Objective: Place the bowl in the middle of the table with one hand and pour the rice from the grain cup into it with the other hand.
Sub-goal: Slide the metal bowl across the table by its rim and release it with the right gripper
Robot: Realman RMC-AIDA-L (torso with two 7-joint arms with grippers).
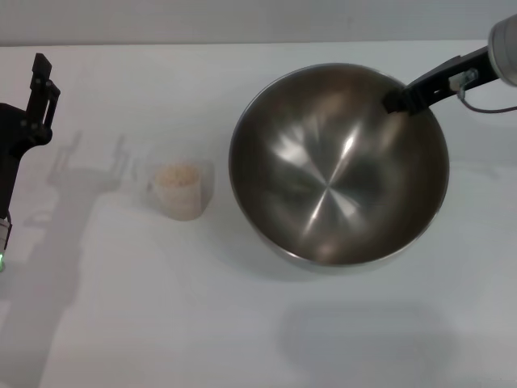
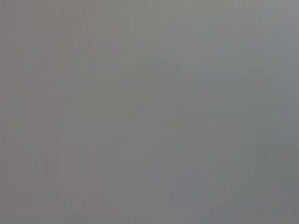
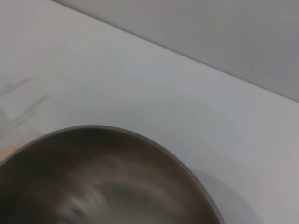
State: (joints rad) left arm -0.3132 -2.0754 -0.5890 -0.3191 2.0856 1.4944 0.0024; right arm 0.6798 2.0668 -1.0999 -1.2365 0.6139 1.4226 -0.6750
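The large steel bowl (image 1: 339, 166) is right of the table's middle in the head view. My right gripper (image 1: 397, 100) reaches in from the upper right and is shut on the bowl's far right rim. The bowl's rim and inside also fill the lower part of the right wrist view (image 3: 107, 186). The clear grain cup (image 1: 182, 192) stands upright on the white table (image 1: 121, 323), just left of the bowl, with rice (image 1: 178, 175) in it. My left gripper (image 1: 42, 85) is at the far left edge, well apart from the cup. The left wrist view shows only plain grey.
A grey wall runs along the table's far edge (image 1: 161, 44). A faint shadow lies on the table in front of the bowl. Bare tabletop lies in front of the cup and between the cup and my left arm.
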